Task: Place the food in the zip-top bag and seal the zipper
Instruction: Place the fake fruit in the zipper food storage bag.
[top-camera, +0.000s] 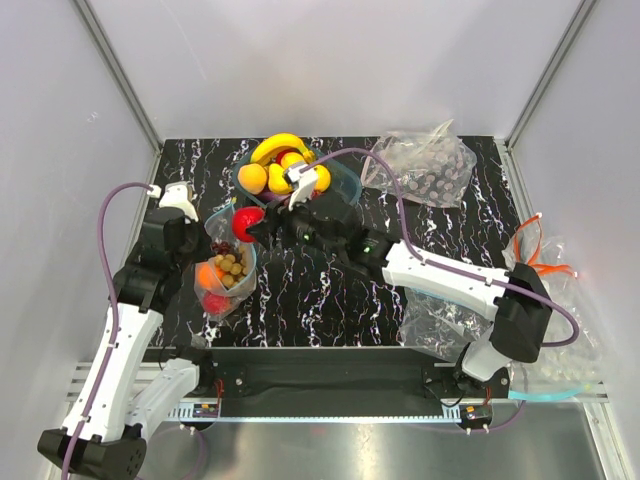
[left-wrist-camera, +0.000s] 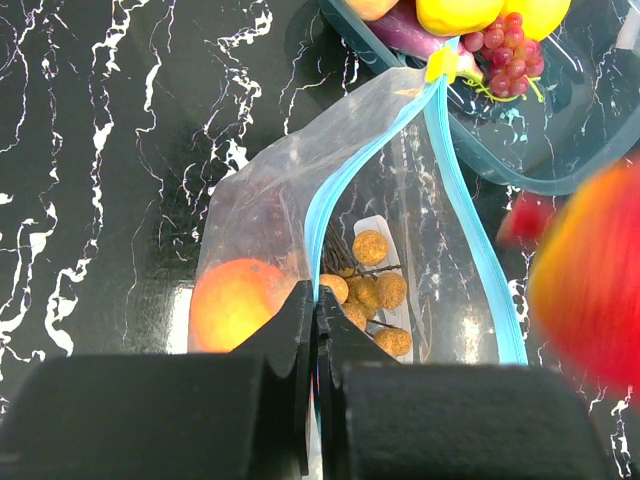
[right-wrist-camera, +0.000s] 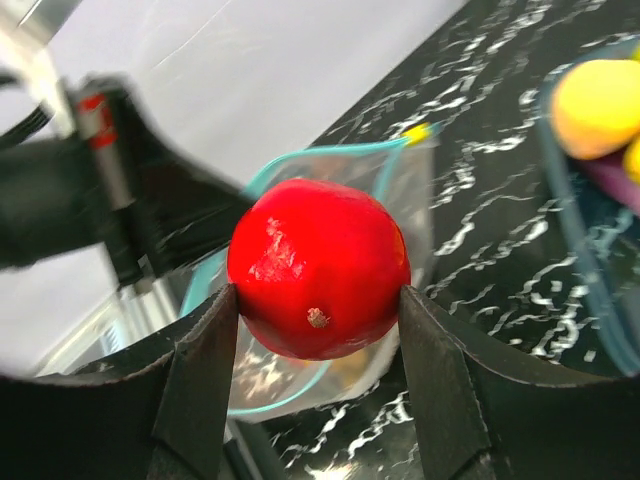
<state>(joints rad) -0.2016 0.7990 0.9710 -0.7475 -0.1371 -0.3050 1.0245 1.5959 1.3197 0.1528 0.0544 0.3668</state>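
Note:
The clear zip-top bag (top-camera: 225, 272) stands open at the left, its light-blue zipper (left-wrist-camera: 470, 220) gaping. Inside are an orange (left-wrist-camera: 235, 303), a tan nut cluster (left-wrist-camera: 372, 290) and a red fruit (top-camera: 215, 303). My left gripper (left-wrist-camera: 317, 310) is shut on the zipper's near edge and holds the mouth open. My right gripper (right-wrist-camera: 318, 320) is shut on a red apple (right-wrist-camera: 318, 268), held just above the bag's mouth; the apple also shows in the top view (top-camera: 247, 224). Yellow fruits, a banana (top-camera: 280, 146) and grapes (left-wrist-camera: 505, 52) lie in the bowl (top-camera: 345, 185).
A wrinkled clear bag with pale round prints lies at the back right. Another clear bag with a blue strip (top-camera: 545, 345) lies at the front right by the right arm's base. Grey walls enclose the black marbled table (top-camera: 330, 290).

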